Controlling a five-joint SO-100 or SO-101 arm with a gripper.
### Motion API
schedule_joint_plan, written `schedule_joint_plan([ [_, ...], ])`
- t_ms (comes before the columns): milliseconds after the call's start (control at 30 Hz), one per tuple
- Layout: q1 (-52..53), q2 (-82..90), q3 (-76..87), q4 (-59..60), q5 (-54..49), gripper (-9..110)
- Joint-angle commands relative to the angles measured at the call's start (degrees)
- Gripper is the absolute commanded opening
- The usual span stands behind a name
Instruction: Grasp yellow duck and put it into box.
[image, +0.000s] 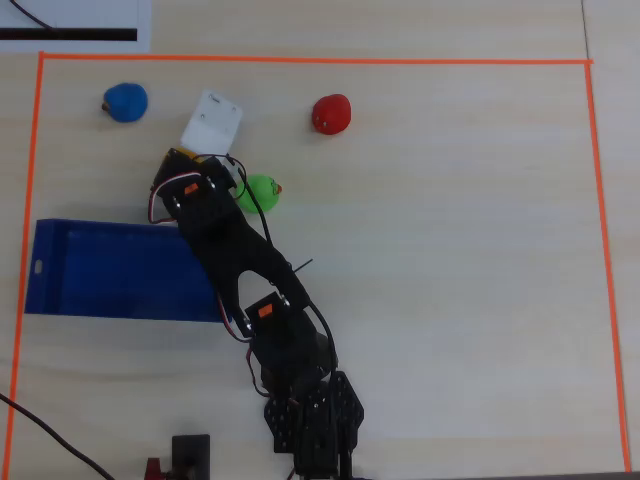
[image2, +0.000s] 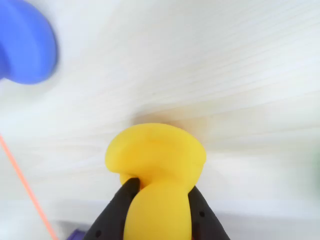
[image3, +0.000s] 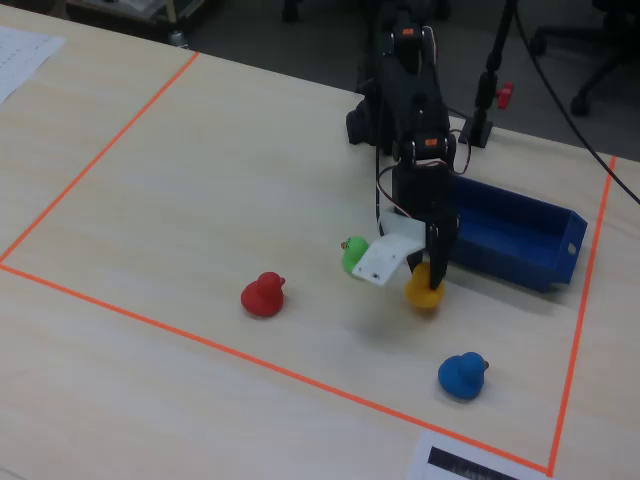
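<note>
The yellow duck (image2: 157, 155) sits between my black fingers in the wrist view. My gripper (image2: 162, 186) is shut on it. In the fixed view the duck (image3: 424, 291) hangs at the fingertips of the gripper (image3: 431, 277), low over the table and just in front of the blue box (image3: 520, 238). I cannot tell whether it touches the table. In the overhead view the gripper (image: 196, 165) and its white camera block hide nearly all of the duck. There it is just beyond the far right corner of the box (image: 100, 270).
A green duck (image: 261, 192) (image3: 352, 254) lies close beside the gripper. A blue duck (image: 125, 101) (image3: 463, 374) (image2: 25, 42) and a red duck (image: 331, 113) (image3: 264, 295) lie further off. Orange tape (image: 300, 60) borders the work area.
</note>
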Motion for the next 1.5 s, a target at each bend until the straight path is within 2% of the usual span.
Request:
schedule_joint_plan([
  [0,3.1,14.0,-3.7,10.3,-1.1,0],
  [233,5.9,31.4,-20.7,42.8,-3.4,0],
  [367,-0.1,35.4,-14.1,52.0,-2.2,0],
  [533,-12.6,36.3,-0.3,51.8,1.1,0],
  [667,-20.1,32.0,0.9,50.6,4.4,0],
  [1267,-27.2,13.8,-6.9,32.5,9.1,0],
  [1300,-27.5,13.1,-7.3,32.2,9.3,3],
  [1400,-27.5,11.2,-7.9,31.4,9.1,20],
  [1467,-26.9,10.5,-7.7,31.3,8.1,25],
])
